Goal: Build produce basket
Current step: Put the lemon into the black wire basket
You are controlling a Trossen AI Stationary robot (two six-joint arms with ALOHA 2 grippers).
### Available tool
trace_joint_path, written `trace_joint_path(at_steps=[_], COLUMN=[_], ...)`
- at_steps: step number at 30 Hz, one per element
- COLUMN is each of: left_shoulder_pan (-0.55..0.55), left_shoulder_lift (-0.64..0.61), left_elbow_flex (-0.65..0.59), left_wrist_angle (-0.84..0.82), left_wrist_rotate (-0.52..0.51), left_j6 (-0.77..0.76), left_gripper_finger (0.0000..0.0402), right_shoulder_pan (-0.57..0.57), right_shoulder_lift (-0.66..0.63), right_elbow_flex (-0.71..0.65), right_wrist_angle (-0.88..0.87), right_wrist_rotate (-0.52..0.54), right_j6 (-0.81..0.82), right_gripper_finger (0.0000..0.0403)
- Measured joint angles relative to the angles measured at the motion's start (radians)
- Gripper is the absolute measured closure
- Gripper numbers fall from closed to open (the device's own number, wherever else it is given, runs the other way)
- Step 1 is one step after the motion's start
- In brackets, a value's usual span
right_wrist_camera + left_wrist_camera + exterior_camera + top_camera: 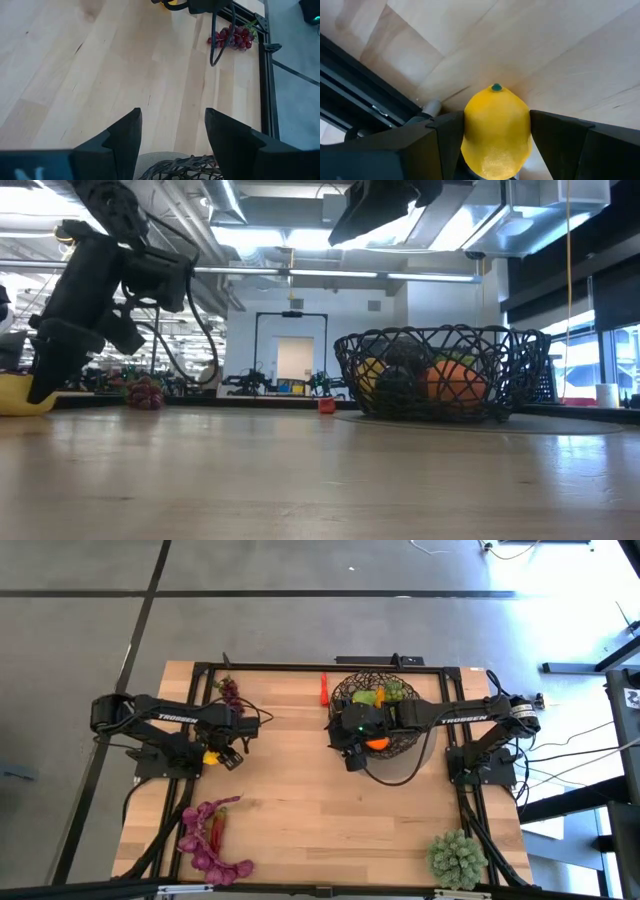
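Lemon (496, 131) between left hand (492, 137) fingers, green tip pointing outward.

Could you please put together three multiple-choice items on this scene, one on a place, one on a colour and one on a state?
1. Where does the spiky green plant ball lie in the high view?
A. inside the basket
B. at the table's near right corner
C. beside the purple grapes

2. What colour is the fruit between the left gripper's fingers?
A. yellow
B. red
C. purple

3. What state is the right gripper in?
A. shut on an orange
B. shut on the chilli
C. open, holding nothing

Answers:
1. B: it sits by the right front corner, apart from the basket.
2. A: the left wrist view shows a yellow lemon held between both fingers.
3. C: the right wrist view shows a bare gap between its fingers, above the basket's rim.
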Motion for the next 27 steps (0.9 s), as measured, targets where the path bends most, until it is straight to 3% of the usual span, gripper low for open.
trace_joint_path(at_steps=[5, 13, 19, 27], left_shoulder_pan=[0.0, 0.0, 0.0, 0.0], left_shoulder_lift=[0.0, 0.0, 0.001, 0.002], left_elbow_flex=[-0.001, 0.0, 0.009, 0.163], left_wrist_angle=[0.0, -0.001, 0.01, 0.07], left_wrist_rotate=[-0.003, 0.0, 0.028, 0.028], left_j6=[-0.037, -0.044, -0.045, -0.005], left_gripper_finger=[0.0202, 0.0263, 0.0274, 0.0276], right_shoulder_pan=[0.0, 0.0, 0.0, 0.0], right_shoulder_lift=[0.0, 0.0, -0.001, -0.021], right_elbow_flex=[0.0, 0.0, -0.001, 0.069], right_wrist_angle=[0.0, 0.0, 0.0, -0.087], right_wrist_rotate=[0.0, 0.0, 0.0, 0.008], right_j6=[0.0, 0.0, -0.011, 0.044], right_gripper_finger=[0.0188, 0.0188, 0.0188, 0.0188])
